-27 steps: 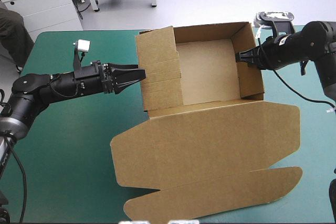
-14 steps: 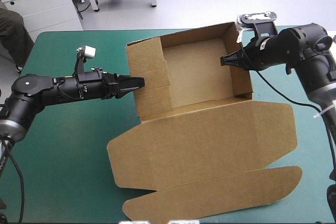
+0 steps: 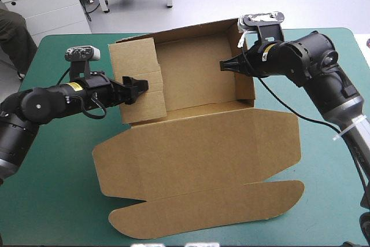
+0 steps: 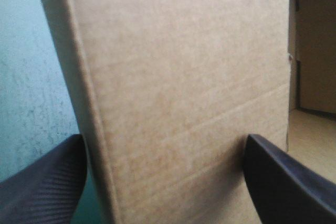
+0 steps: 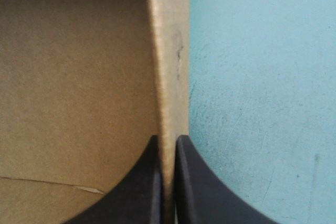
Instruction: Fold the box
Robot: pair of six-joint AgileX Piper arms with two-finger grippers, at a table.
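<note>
Brown board, light and stiff across its panels yet ready to hinge at every crease, so the box (image 3: 196, 143) probably skews if dragged by one corner; the upright wall rims look the soundest places to take hold. It sits on the teal-green bench (image 3: 58, 172), its tray toward the far edge and its lid flat toward the near one. The right claw (image 3: 222, 65) is pinched all but closed on the rim of the tray's right wall. The left claw (image 3: 140, 84) stands wide, both black fingers in front of the left wall; whether either touches the board I cannot tell.
</note>
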